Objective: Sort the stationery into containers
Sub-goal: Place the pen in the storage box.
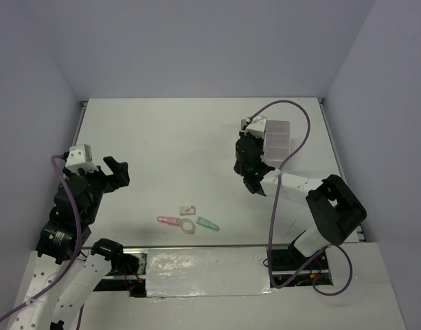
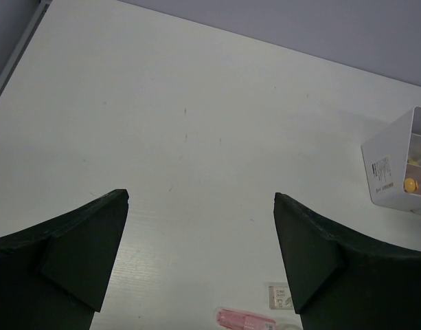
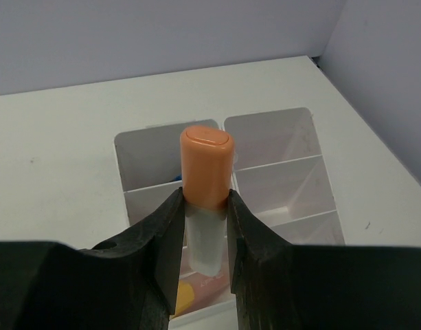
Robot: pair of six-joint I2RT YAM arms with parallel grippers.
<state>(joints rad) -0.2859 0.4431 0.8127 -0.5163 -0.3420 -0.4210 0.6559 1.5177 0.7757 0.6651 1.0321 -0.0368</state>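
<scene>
Gripping an orange-capped highlighter, the right claw hangs over the white containers. The left claw gapes empty above the counter.

Left wrist view: container block cut off at right edge; pink piece clipped by bottom edge. Right wrist view: orange highlighter, lower end visible between right claw's fingers.

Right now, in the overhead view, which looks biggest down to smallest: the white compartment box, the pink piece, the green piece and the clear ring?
1. White compartment box, by far the largest.
2. Pink piece and green piece: too alike to rank.
3. Clear ring, the smallest.
</scene>
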